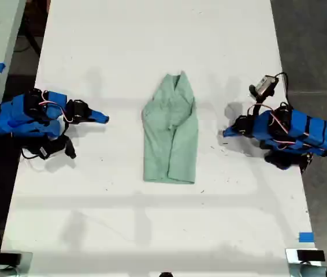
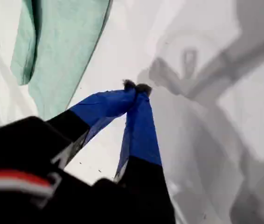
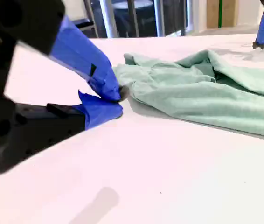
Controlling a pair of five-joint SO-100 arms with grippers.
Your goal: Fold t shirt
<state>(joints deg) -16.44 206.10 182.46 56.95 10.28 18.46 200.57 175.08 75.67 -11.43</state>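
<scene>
The pale mint-green t shirt [image 1: 171, 134] lies folded into a narrow upright strip at the table's middle, collar point toward the exterior view's top. My first gripper [image 1: 226, 133] rests on the table just off the shirt's edge at the exterior view's right, shut on nothing; in its wrist view the blue fingertips [image 2: 136, 87] meet, with the t shirt [image 2: 59, 46] beside them. At the exterior view's left, my second gripper [image 1: 104, 119] sits low on the table, shut and empty. Its wrist view has the closed tips [image 3: 119, 100] a short gap from the wrinkled t shirt [image 3: 202, 88].
The white table [image 1: 152, 231] ends at dark floor on both sides of the exterior view. A black cable bundle [image 1: 48, 149] lies by the second arm. Blue tape [image 1: 305, 236] marks the table near the exterior view's lower right corner.
</scene>
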